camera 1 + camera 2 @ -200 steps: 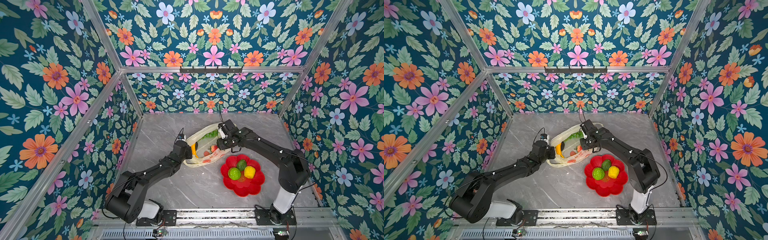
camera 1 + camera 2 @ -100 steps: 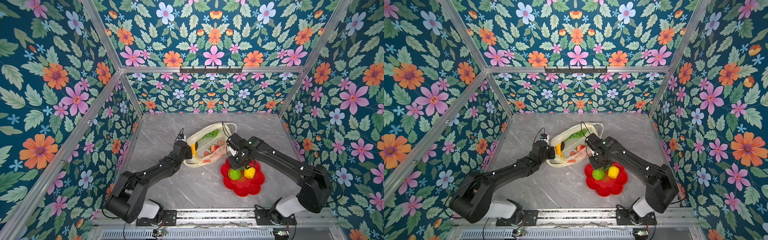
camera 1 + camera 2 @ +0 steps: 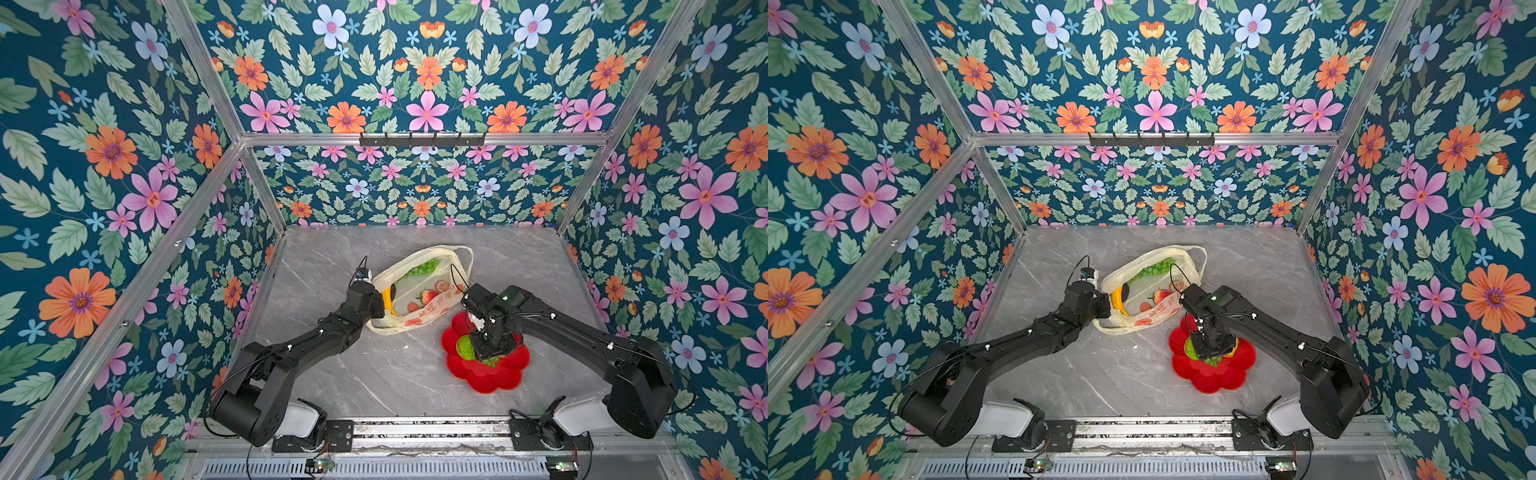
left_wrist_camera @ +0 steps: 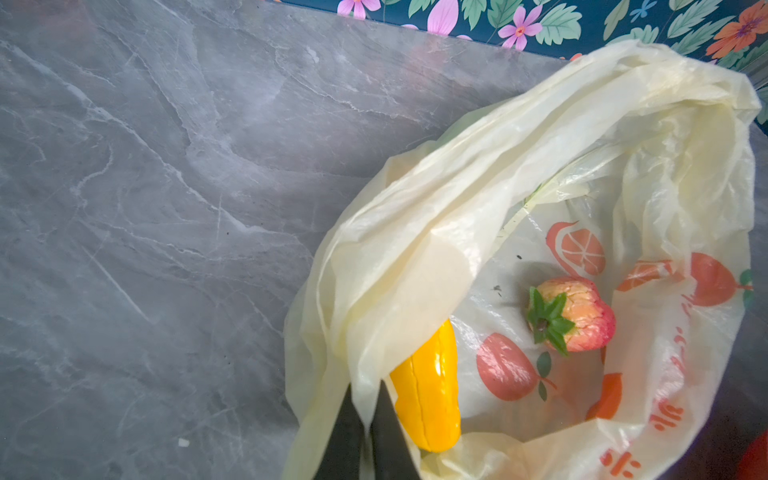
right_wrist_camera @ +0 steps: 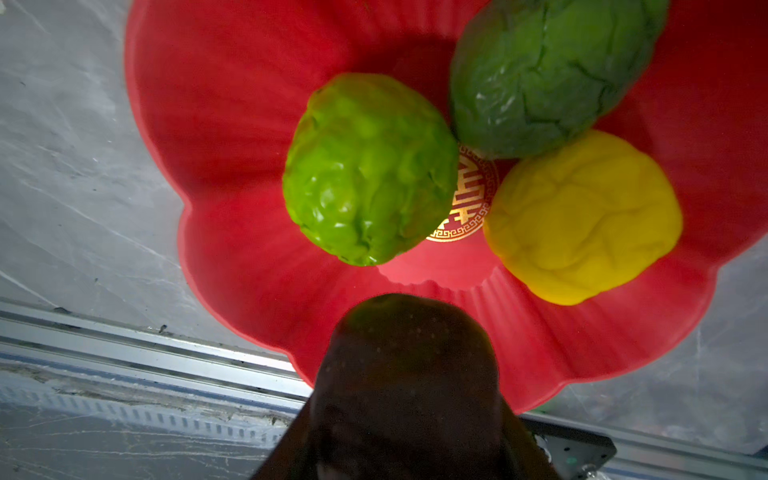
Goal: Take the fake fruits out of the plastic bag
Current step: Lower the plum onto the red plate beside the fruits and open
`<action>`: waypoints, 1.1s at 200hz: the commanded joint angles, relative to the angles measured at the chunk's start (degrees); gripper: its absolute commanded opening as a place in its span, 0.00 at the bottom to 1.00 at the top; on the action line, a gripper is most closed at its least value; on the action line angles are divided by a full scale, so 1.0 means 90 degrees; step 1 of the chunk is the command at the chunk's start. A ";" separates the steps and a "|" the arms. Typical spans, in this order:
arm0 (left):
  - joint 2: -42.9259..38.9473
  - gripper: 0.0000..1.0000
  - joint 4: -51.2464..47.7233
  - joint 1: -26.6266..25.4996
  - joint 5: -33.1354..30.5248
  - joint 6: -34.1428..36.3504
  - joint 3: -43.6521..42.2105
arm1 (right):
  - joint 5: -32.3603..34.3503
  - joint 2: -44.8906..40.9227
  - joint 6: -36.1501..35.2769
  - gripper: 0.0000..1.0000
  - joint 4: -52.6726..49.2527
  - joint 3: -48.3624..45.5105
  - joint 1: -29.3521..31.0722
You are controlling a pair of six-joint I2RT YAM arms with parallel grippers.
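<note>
Right gripper [image 3: 493, 345], clamped on a dark brown fruit [image 5: 405, 365], hangs over the red plate [image 5: 232, 104], apparently to set it beside three fake fruits [image 5: 365, 170]; left gripper [image 4: 366, 432] pinches the plastic bag [image 4: 436, 216] rim, holding its mouth open on banana [image 4: 428, 395] and strawberry [image 4: 571, 313]

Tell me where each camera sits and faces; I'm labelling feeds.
Top views: high at the front, looking down on the marble table, both arms whole, plastic bag, red plate.
Left wrist: looks along the left gripper, pinching the bag's rim, at banana and strawberry inside.
Right wrist: looks down past the right gripper, holding a dark brown fruit, onto the plate.
Shared: banana and strawberry, top and left wrist.
</note>
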 commanded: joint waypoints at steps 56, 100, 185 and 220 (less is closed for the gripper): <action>-0.0016 0.10 -0.0005 -0.0001 -0.0057 0.0087 0.0036 | 0.0070 0.0605 0.0230 0.49 0.0205 -0.0314 0.0009; -0.0018 0.10 -0.0005 -0.0001 -0.0066 0.0102 0.0039 | 0.0183 0.0827 0.0220 0.58 0.0143 -0.0353 0.0010; 0.0002 0.10 -0.0005 -0.0001 -0.0065 0.0103 0.0045 | 0.0304 0.0704 0.0192 0.64 0.0108 -0.0232 0.0012; 0.0015 0.10 0.0005 0.0001 -0.0011 0.0098 0.0049 | 0.0431 0.0413 0.0210 0.63 -0.0091 -0.0012 0.0007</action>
